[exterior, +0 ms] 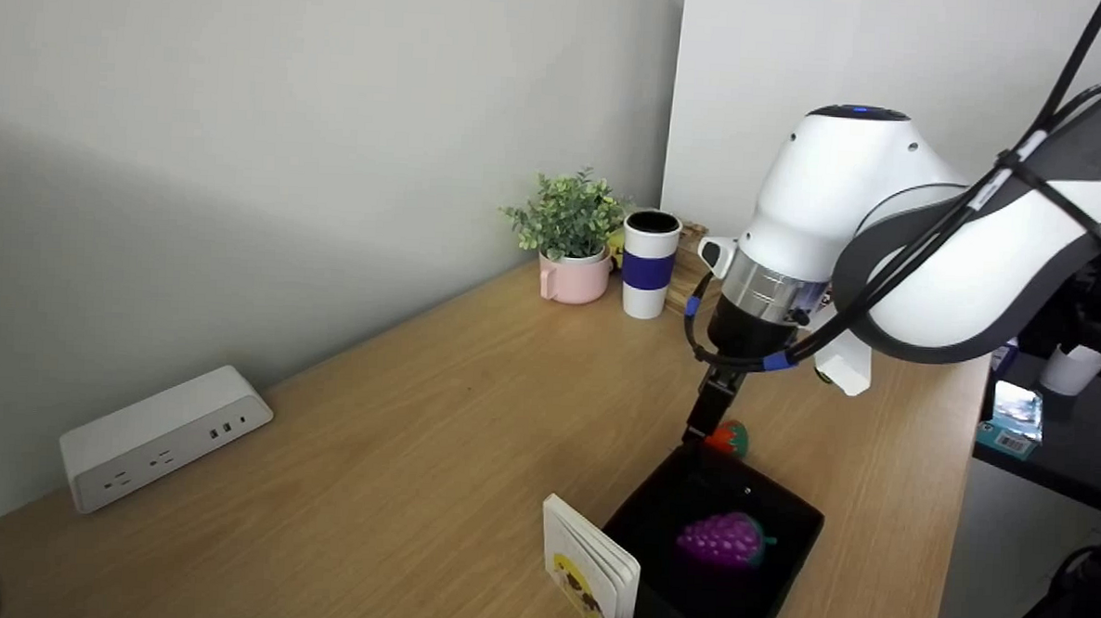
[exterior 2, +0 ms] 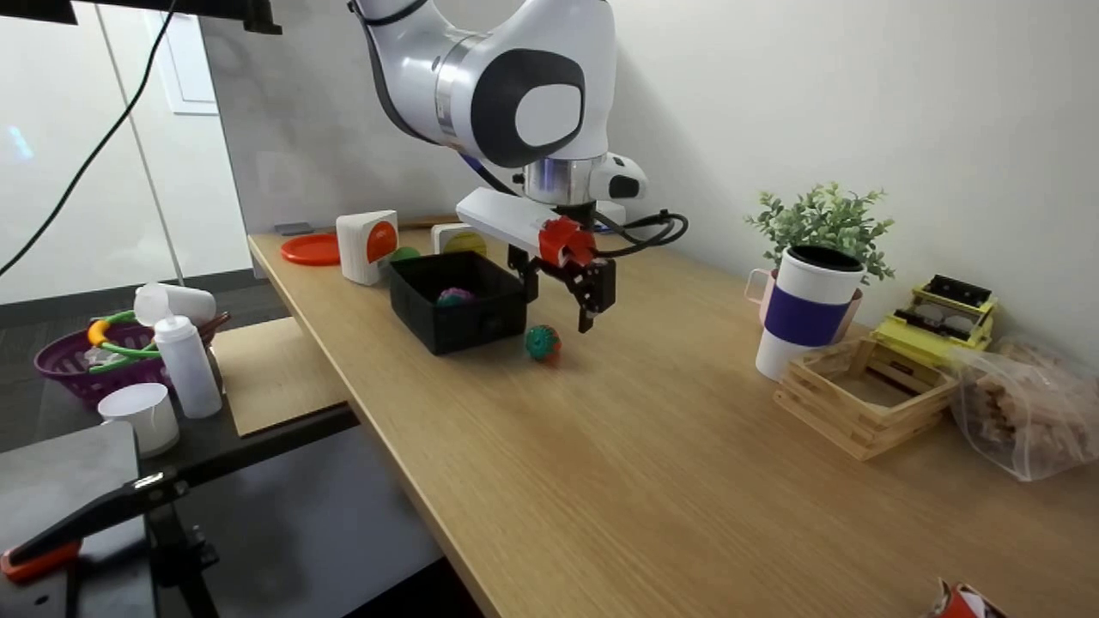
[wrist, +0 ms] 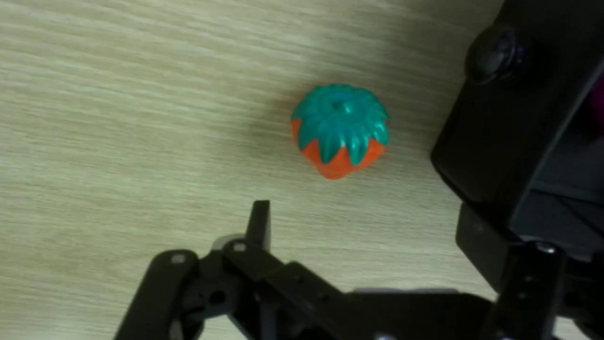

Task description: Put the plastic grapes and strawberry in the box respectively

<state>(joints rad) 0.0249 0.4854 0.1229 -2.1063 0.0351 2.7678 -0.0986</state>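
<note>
One strawberry (wrist: 339, 127) just beside box (wrist: 486, 151) edge | desk (wrist: 141, 141) room opposite | tool (exterior 2: 558, 311) wide apart, holding nothing

The Franka Panda arm (exterior: 821, 177) has glossy white shells (exterior 2: 585, 39), dark grey joint covers (exterior 2: 492, 112) and a silvery wrist collar (exterior: 763, 289). Black cables (exterior: 886, 279), banded with blue tape (exterior: 777, 361), run along it. A crumpled red patch (exterior 2: 565, 242) marks a white housing (exterior 2: 502, 219); the black Robotiq gripper (wrist: 363, 222) bears pale spots (wrist: 178, 258), probably screw heads, though blurred in the wrist view.
</note>
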